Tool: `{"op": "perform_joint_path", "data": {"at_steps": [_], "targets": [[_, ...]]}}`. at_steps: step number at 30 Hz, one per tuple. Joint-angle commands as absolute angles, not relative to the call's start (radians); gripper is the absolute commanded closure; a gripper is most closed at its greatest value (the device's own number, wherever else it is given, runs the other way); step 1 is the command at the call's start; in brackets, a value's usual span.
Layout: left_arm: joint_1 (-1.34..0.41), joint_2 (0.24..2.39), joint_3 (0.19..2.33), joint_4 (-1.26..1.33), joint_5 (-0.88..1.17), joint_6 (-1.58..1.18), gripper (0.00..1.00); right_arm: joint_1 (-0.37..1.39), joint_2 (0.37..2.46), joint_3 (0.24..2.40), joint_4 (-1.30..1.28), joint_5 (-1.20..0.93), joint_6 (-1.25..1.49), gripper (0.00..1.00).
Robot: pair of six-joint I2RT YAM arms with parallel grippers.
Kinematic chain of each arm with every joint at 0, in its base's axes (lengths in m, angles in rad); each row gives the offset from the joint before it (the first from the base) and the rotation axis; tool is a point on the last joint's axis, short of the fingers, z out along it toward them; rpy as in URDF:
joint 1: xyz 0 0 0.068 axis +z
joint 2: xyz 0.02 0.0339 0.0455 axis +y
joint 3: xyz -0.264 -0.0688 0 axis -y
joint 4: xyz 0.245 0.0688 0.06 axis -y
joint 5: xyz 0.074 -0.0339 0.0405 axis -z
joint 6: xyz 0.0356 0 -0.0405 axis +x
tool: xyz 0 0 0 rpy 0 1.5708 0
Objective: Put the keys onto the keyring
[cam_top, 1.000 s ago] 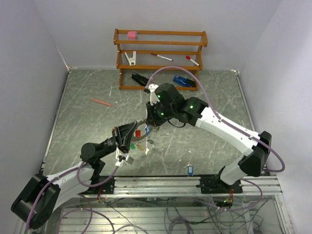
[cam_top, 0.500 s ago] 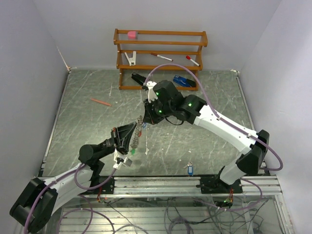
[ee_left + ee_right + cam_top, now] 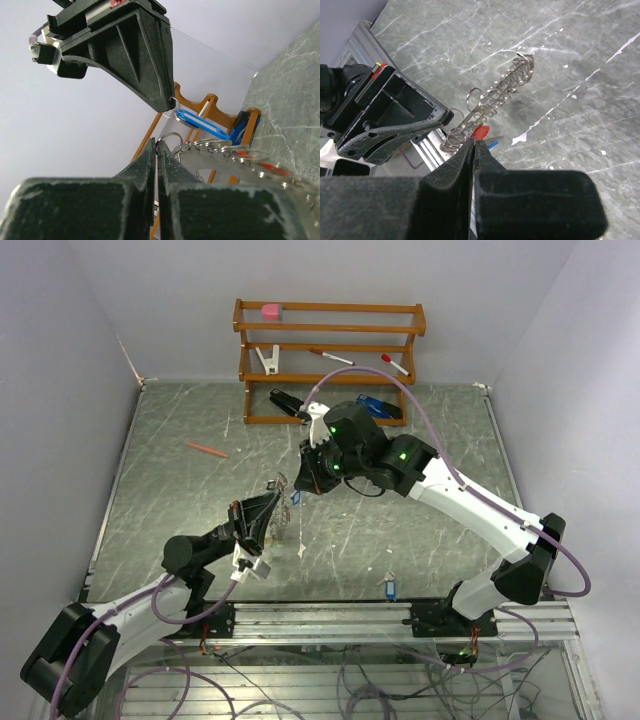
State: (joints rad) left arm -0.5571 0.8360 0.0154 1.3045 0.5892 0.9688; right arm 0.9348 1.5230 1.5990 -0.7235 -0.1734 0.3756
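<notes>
My left gripper [image 3: 270, 506] has its fingers pressed together on the rim of the keyring [image 3: 283, 502]. From its own wrist camera the pinch point is mostly hidden behind the finger backs, and only a wire loop shows at the tips. The keyring hangs off the table just beyond that gripper. It is edge-on from above, so I can't count its keys; a red tag [image 3: 481, 132] sits among them.

Just past the ring, my right gripper [image 3: 302, 484] is clamped tight on a blue key [image 3: 200, 122]. I can't make out its blade against the ring, and I cannot tell whether it is threaded on.

Back toward the base rail, to the right of the right gripper, a spare key [image 3: 389, 587] lies alone on the table [image 3: 180, 500]. A wooden rack [image 3: 340, 378] lines the far edge beyond the right gripper, with a blue stapler [image 3: 375, 407] at its foot. A red pencil [image 3: 207, 449] lies well left of that gripper. Bare table flanks both grippers.
</notes>
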Motion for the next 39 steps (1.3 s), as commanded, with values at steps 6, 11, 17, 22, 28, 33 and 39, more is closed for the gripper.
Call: {"op": "perform_joint_path", "data": {"at_steps": [6,11,17,22,28,33,39], "targets": [[-0.558,0.870,0.019,1.545,0.620,0.977,0.93,0.930,1.539,1.631,-0.700,-0.242,0.378,1.00],[-0.560,0.888,0.026,1.562,0.620,0.978,0.93,0.930,1.541,1.615,-0.703,-0.253,0.383,1.00],[-0.563,0.882,0.042,1.538,0.585,0.965,0.93,0.930,1.516,1.589,-0.715,-0.214,0.381,1.00],[-0.565,0.864,0.060,1.503,0.523,0.919,0.93,0.928,1.510,1.533,-0.729,-0.194,0.401,1.00],[-0.566,0.826,0.085,1.429,0.443,0.873,0.93,0.927,1.492,1.513,-0.716,-0.176,0.415,1.00],[-0.572,0.801,0.108,1.383,0.367,0.777,0.93,0.923,1.493,1.538,-0.707,-0.171,0.405,1.00],[-0.581,0.727,0.142,1.241,0.313,0.691,0.93,0.910,1.466,1.522,-0.686,-0.170,0.403,1.00]]}}
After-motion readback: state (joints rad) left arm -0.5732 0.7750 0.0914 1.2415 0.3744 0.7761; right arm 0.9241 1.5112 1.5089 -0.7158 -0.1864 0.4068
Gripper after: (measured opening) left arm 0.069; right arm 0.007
